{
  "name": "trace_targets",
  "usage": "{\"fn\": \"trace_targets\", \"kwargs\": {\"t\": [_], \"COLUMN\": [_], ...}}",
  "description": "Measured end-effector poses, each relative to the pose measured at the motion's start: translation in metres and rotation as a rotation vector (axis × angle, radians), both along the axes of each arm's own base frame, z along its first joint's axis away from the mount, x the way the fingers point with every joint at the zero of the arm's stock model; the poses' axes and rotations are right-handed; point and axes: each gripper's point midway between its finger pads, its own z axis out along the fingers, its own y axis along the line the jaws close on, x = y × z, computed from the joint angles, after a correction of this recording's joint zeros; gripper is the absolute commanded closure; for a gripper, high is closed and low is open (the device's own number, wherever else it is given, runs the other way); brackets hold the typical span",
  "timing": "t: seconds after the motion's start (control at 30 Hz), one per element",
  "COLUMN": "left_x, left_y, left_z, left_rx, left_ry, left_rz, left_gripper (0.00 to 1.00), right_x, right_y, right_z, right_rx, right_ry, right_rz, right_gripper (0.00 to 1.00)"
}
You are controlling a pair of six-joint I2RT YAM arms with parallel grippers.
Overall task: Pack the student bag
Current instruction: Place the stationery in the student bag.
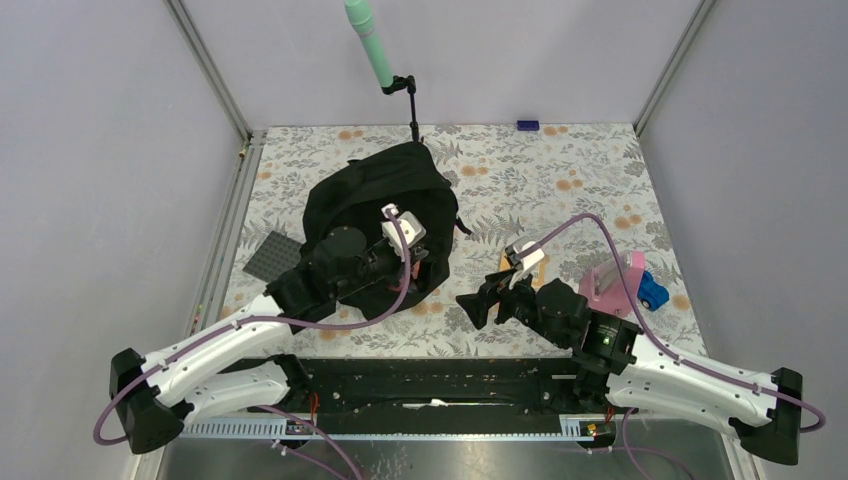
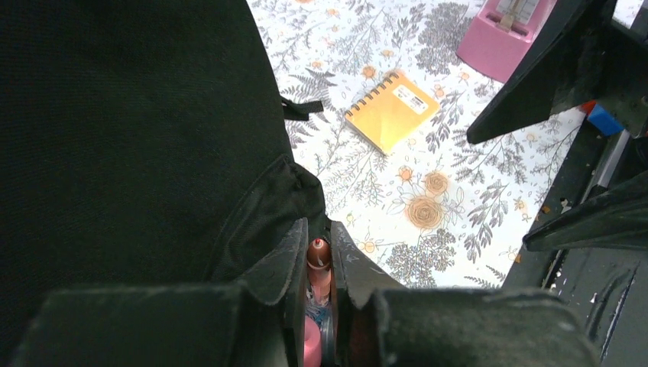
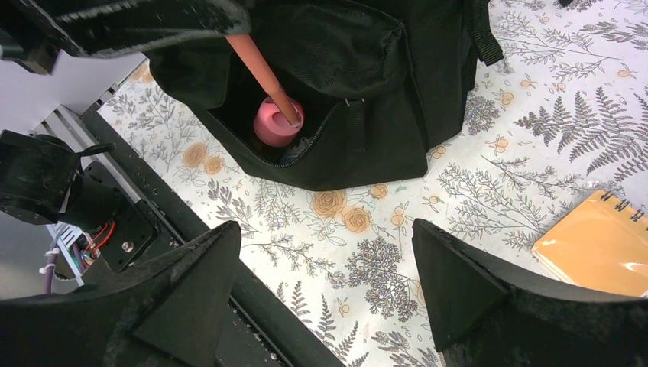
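I am looking down at a table under a floral-print cloth (image 1: pixel 560 190), boxed in by plain grey walls. The soft black fabric backpack (image 1: pixel 370 185) sits left of centre on the cloth, with a pocket unzipped on the side facing the arms.

My left gripper (image 2: pixel 317 229) is right at that pocket. Its jaws are narrow and pinched on a slim salmon-pink stick (image 3: pixel 264 65), which slants down into the opening. The stick's lower end meets a round pink object (image 3: pixel 277 122) inside. My right gripper (image 3: pixel 325 229) hangs over bare cloth just beside the bag, apart from it. Its jaws are spread wide with nothing between them.

By my count there is one bag, one stick and one round pink thing in the pocket. One orange spiral-bound notebook (image 3: pixel 600 245) lies flat to the right of the bag. One pink plastic block (image 1: pixel 612 285) stands further right, with one small blue item (image 1: pixel 652 290) touching it. One dark grey flat plate (image 1: pixel 272 256) lies left of the bag, and one tiny blue piece (image 1: pixel 527 125) sits at the far edge. One green rod on a black stand (image 1: pixel 370 42) rises behind the bag.
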Motion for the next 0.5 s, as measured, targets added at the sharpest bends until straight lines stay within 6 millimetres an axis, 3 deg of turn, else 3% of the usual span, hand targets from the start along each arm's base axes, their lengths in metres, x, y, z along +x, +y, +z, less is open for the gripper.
{"fn": "trace_targets", "kwargs": {"t": [0.03,0.1,0.2,0.27,0.5], "left_x": [0.000,0.000,0.001,0.001,0.002], "left_y": [0.000,-0.001,-0.002,-0.003,-0.003], "left_z": [-0.002,-0.010,-0.019,-0.022,-0.024], "left_rx": [0.006,0.022,0.046,0.054,0.061], "left_ry": [0.003,0.015,0.032,0.037,0.041], "left_rz": [-0.002,-0.002,-0.004,-0.004,0.000], "left_gripper": [0.99,0.76,0.63,0.49,0.39], "right_x": [0.000,0.000,0.000,0.000,0.001], "right_y": [0.000,-0.001,-0.001,-0.001,-0.001], "right_z": [0.000,0.001,0.001,0.000,-0.003], "right_rx": [0.001,0.006,0.006,0.006,-0.003], "right_ry": [0.000,0.001,0.002,0.005,0.012], "right_rz": [-0.001,-0.001,-0.002,-0.003,-0.010], "right_gripper": [0.11,0.11,0.11,0.10,0.11]}}
